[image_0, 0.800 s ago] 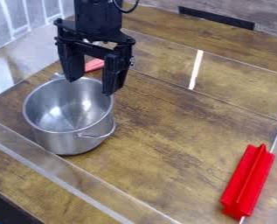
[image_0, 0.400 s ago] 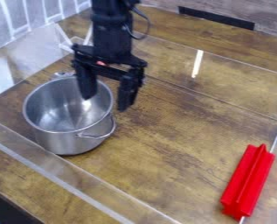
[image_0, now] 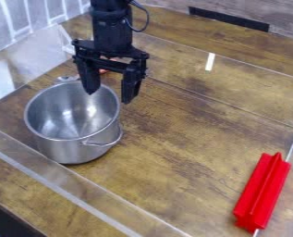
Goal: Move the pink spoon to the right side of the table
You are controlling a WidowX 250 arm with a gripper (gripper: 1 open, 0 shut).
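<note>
My gripper (image_0: pixel 108 92) hangs pointing straight down over the dark wood table (image_0: pixel 198 130), just behind the far rim of a steel pot (image_0: pixel 71 120). Its two black fingers (image_0: pixel 86 78) stand wide apart, open, and I see nothing held between them. The pink spoon barely shows in this view; it is mostly hidden behind the gripper body.
A long bright red ridged bar (image_0: pixel 262 190) lies near the right front corner. Clear acrylic strips (image_0: pixel 209 63) edge the tabletop at the back, right and front. The steel pot has a small handle at its front right.
The gripper has shifted right and toward the front from its earlier spot, staying open. A reddish piece seen between the fingers at first still shows.
</note>
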